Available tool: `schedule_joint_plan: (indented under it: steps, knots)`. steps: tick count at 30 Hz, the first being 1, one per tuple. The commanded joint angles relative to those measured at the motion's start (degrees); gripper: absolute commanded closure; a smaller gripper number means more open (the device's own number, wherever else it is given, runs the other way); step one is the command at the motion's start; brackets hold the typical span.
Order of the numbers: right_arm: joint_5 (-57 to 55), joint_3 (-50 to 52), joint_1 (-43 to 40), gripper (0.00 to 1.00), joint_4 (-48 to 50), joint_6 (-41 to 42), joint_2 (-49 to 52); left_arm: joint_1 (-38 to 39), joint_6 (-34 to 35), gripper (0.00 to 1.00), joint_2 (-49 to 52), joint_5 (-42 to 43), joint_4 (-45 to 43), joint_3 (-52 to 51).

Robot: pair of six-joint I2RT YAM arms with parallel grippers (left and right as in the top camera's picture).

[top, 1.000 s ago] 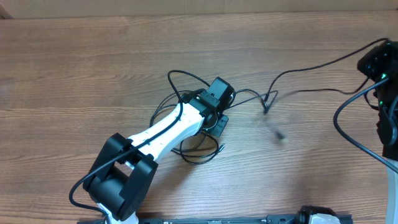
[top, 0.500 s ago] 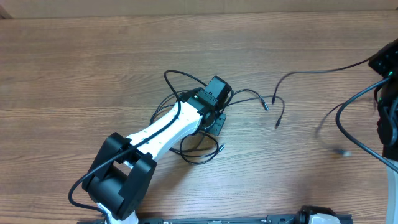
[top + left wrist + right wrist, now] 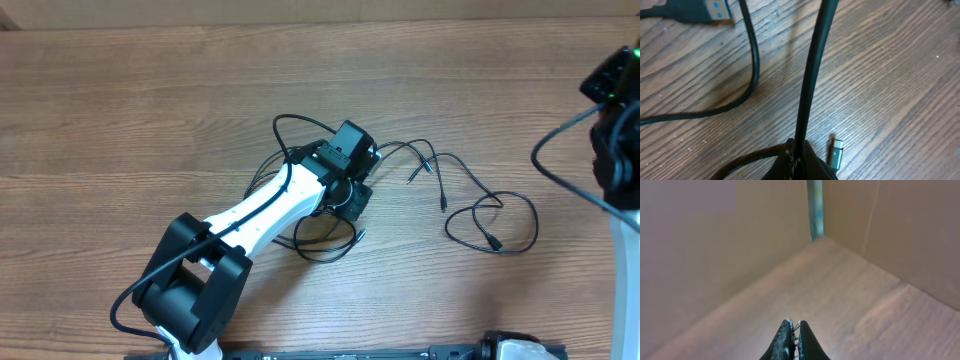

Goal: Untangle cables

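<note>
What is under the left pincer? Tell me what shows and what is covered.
The left pincer pinches one black cable over the wooden table, with a small metal plug beside it. From overhead, the arm hides whatever else lies under it.

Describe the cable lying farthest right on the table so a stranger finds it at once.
On the wooden table, the white left arm reaches to the middle, where the left gripper is shut on a tangle of cables. Right of that tangle, one cable curls into a wide open loop on bare wood; the others lie bunched around the gripper.
</note>
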State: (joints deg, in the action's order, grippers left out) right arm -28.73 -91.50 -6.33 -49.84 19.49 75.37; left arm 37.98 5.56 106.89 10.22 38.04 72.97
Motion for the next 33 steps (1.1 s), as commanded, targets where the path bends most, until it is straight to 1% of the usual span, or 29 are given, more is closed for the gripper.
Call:
schedule_joint_plan:
  steps: [1, 3, 4, 5, 6, 7, 8, 10, 11, 13, 16, 25, 29, 33]
  knots:
    - [1.95, -1.20, -0.20, 0.96, -1.84, -0.04, 0.87, -0.28, -1.77, 0.96, 0.31, 1.90, -0.44, -0.13]
    - [4.83, -1.20, -0.17, 0.93, -4.66, -0.04, 1.25, -0.17, -1.77, 0.96, 0.31, 1.88, -0.79, -0.13]
    - [6.16, -1.20, -0.17, 0.86, -6.25, -0.02, 1.27, -0.13, -1.77, 0.96, 0.31, 1.88, -0.94, -0.13]
    - [7.32, -1.20, -0.17, 0.71, -7.89, 0.00, 1.27, -0.13, -1.77, 0.96, 0.31, 1.88, -1.05, -0.13]
    - [8.52, -1.20, -0.17, 0.48, -9.64, 0.00, 1.27, -0.13, -1.77, 0.96, 0.31, 1.88, -1.07, -0.13]
    - [9.73, -1.20, -0.17, 0.16, -11.67, 0.02, 1.27, -0.13, -1.77, 0.96, 0.31, 1.88, -1.05, -0.13]
    - [10.71, -1.20, -0.17, 0.10, -13.55, 0.04, 1.27, -0.13, -1.77, 0.96, 0.31, 1.88, -1.07, -0.13]
    - [11.82, -1.18, -0.17, 0.03, -17.57, 0.98, 1.27, -0.13, -1.77, 0.96, 0.31, 1.86, -1.09, -0.13]
    - [12.20, -1.18, -0.17, 0.00, -19.61, 1.97, 1.27, -0.13, -1.77, 0.96, 0.31, 1.88, -1.22, -0.13]
    - [13.29, -1.16, -0.17, 0.00, -23.65, 4.24, 1.27, -0.11, -1.77, 0.96, 0.31, 1.88, -1.44, -0.13]
    - [16.83, -0.70, -0.17, 0.00, -27.17, 5.90, 1.27, -0.11, -1.75, 0.96, 0.31, 1.88, -1.84, -0.13]
    - [34.42, 1.51, -0.17, 0.00, -28.59, 5.81, 1.27, -0.07, -1.75, 0.96, 0.31, 2.80, -2.14, -0.13]
    - [33.79, 1.51, -0.17, 0.00, -28.65, 5.92, 1.38, -0.07, -1.75, 0.96, 0.31, 2.97, -2.34, -0.13]
    - [31.89, 1.51, -0.17, 0.00, -30.16, 10.51, 2.56, -0.07, -1.75, 0.96, 0.31, 3.39, -2.32, -0.13]
